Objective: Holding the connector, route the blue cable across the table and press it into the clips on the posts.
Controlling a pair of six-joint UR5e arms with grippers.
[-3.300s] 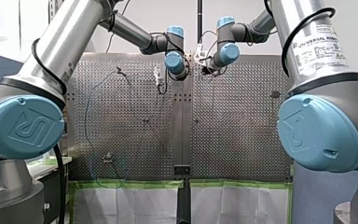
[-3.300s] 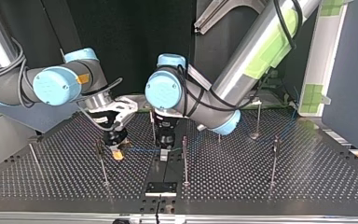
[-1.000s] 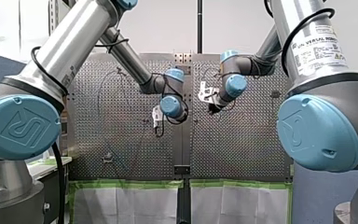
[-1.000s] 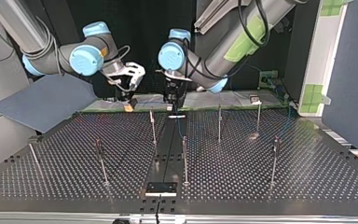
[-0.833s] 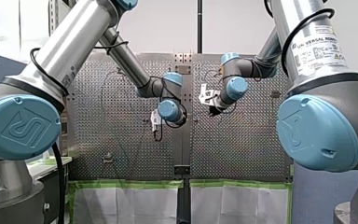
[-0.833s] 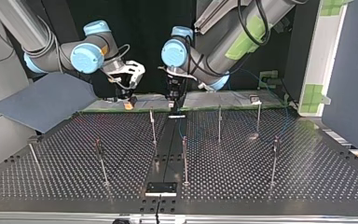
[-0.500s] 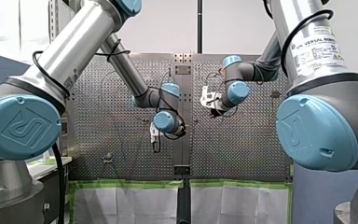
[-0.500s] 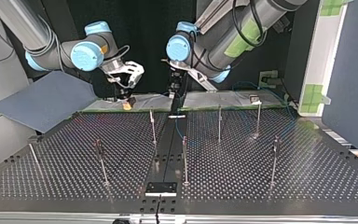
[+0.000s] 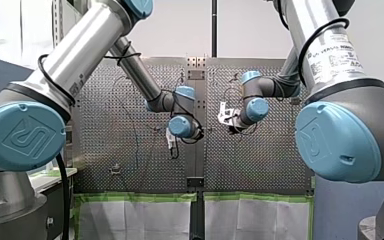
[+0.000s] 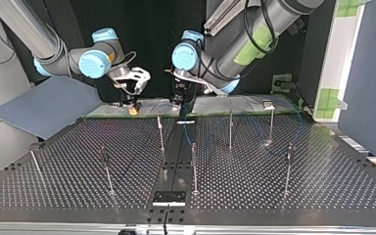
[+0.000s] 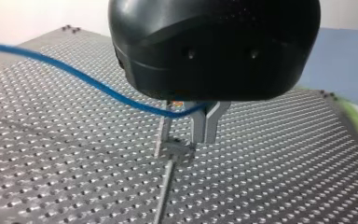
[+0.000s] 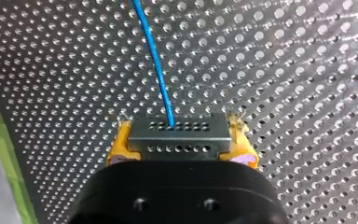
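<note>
One sure hold: right gripper (image 12: 182,134) (yellow pads (image 12: 120,142)) clamped on connector (image 12: 186,148); left gripper (image 11: 185,135) at blue cable (image 11: 74,74), closure unclear

Pale wall (image 9: 260,25) behind the perforated bench (image 9: 260,160) in front view; from across it's a black backdrop (image 10: 142,24), blue-grey panel (image 10: 367,73) at right, white sheets (image 9: 140,220) edged with green tape (image 9: 140,197)
</note>
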